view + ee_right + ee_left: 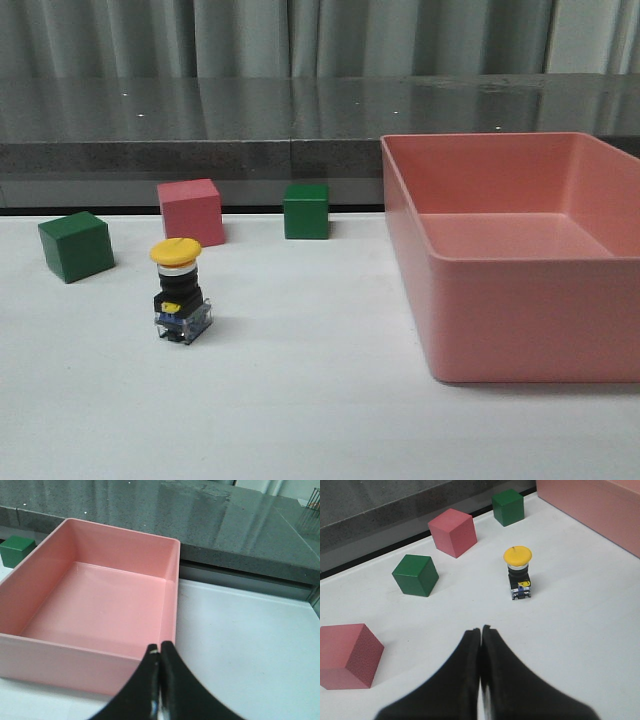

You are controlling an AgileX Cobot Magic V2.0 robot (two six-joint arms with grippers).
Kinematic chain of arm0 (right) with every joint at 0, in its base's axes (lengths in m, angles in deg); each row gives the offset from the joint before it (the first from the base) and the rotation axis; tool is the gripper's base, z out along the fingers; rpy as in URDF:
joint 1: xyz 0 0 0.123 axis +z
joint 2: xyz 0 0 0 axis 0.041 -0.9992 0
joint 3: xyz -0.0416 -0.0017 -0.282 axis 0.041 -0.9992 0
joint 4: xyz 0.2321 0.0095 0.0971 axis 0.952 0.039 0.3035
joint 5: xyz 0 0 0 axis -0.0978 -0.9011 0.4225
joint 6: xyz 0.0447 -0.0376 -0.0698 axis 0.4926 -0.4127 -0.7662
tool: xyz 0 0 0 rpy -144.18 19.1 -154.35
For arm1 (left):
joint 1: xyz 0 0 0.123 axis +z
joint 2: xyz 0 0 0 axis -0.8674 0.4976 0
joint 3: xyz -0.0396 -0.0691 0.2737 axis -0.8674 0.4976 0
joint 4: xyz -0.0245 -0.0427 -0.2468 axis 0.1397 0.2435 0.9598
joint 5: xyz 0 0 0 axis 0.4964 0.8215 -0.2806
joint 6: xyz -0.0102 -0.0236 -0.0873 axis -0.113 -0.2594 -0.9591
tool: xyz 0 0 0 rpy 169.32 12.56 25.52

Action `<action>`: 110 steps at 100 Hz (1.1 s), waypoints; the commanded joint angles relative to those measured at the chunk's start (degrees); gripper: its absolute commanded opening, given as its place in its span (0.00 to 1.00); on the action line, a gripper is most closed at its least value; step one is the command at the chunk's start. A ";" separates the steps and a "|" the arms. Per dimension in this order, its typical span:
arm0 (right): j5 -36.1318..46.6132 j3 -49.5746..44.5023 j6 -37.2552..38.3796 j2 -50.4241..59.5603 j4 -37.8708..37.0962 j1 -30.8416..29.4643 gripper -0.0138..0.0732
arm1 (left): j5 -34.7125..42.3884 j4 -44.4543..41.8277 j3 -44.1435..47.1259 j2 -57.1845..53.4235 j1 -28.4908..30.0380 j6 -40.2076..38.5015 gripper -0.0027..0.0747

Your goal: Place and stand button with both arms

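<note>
Since the button (179, 293) already stands upright, yellow cap up, at lower left of the front view on the bench (300, 400), I judge the task done. My left tool (480, 632) and right tool (159, 650) are both closed, empty. Only my left wrist view shows a second pink cube (345, 655).

Soft even light, faint shadows

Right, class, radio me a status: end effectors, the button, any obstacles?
Left end effector shut, empty. Right end effector shut, empty, by pink bin. Button upright on table, untouched. Nothing blocking it.
</note>
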State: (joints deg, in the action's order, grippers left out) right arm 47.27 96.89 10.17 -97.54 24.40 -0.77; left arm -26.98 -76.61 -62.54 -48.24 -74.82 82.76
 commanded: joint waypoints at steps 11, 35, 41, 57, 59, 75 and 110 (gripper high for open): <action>4.15 1.38 -0.13 -0.45 -0.58 -0.17 0.09 | 10.71 -0.92 1.59 -1.65 0.57 -1.79 0.01; 4.15 1.38 -0.13 -0.45 -0.58 -0.17 0.09 | 14.64 -13.15 10.79 -13.91 7.12 -22.18 0.01; 4.15 1.38 -0.13 -0.45 -0.58 -0.17 0.09 | 14.66 -13.24 12.62 -16.53 8.90 -22.82 0.01; 4.13 1.38 -0.13 -0.51 -0.58 -0.17 0.09 | 17.43 -13.30 16.83 -19.64 11.45 -23.24 0.01; 4.13 1.38 -0.13 -0.51 -0.58 -0.17 0.09 | 18.21 -13.30 17.31 -19.77 11.56 -23.24 0.01; 4.13 1.38 -0.13 -0.51 -0.58 -0.17 0.09 | 24.64 -14.69 19.88 -19.86 11.20 -25.75 0.01; 4.13 1.38 -0.13 -0.51 -0.58 -0.17 0.09 | 26.71 -14.90 19.88 -19.86 11.20 -25.75 0.01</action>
State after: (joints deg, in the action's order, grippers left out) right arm 47.09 96.89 10.17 -97.54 24.40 -0.77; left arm -5.38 -91.40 -45.31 -66.28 -63.50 57.54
